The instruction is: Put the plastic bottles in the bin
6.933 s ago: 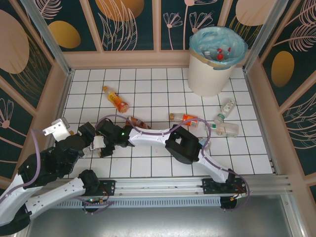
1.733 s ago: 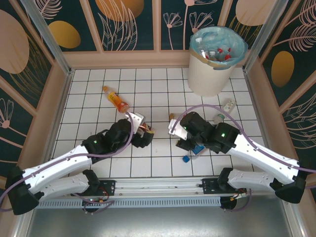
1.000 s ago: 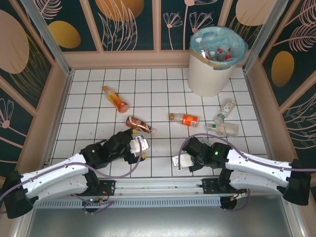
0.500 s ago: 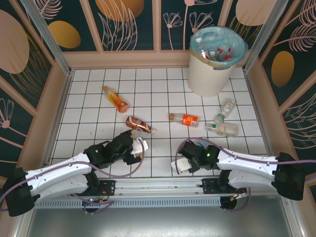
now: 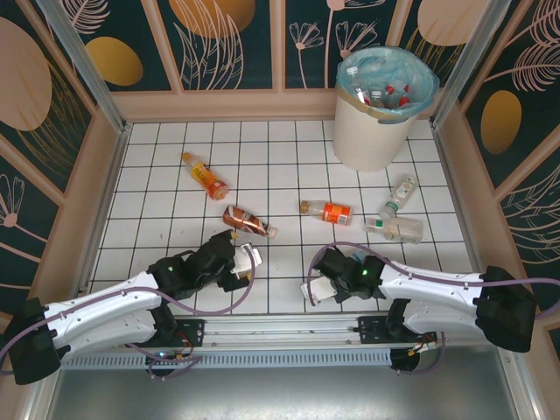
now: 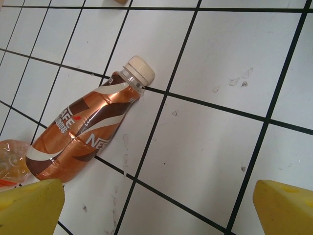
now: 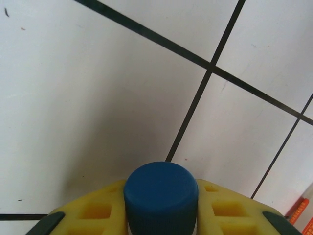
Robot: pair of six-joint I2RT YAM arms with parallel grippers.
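The right gripper (image 7: 161, 210) has its yellow fingers (image 7: 95, 213) pressed from both sides on the neck of a blue-capped plastic bottle (image 7: 161, 188), just under the round dark blue cap. I think the neck was chosen because it is stiff and does not crush like the body. The gripper is low over the white tiled floor (image 5: 289, 149), well in front of the tall cream-white round bin with the light blue bag (image 5: 363, 144). The bottle must therefore be lifted high and carried far back to reach the opening.

The left gripper (image 6: 156, 208) has its yellow pads (image 6: 29, 205) spread wide, with nothing between them. It looks down on a crushed brown-labelled bottle with a cream cap (image 6: 83, 129), which lies on its side, further from the bin toward the left arm. Such a wide opening suits this broad, flattened body.

An orange bottle (image 5: 206, 178) lies far from the bin. A red-labelled bottle (image 5: 331, 211) and two clear bottles (image 5: 398, 229) lie near its foot. Several dropped bottles (image 5: 381, 94) lie inside it.
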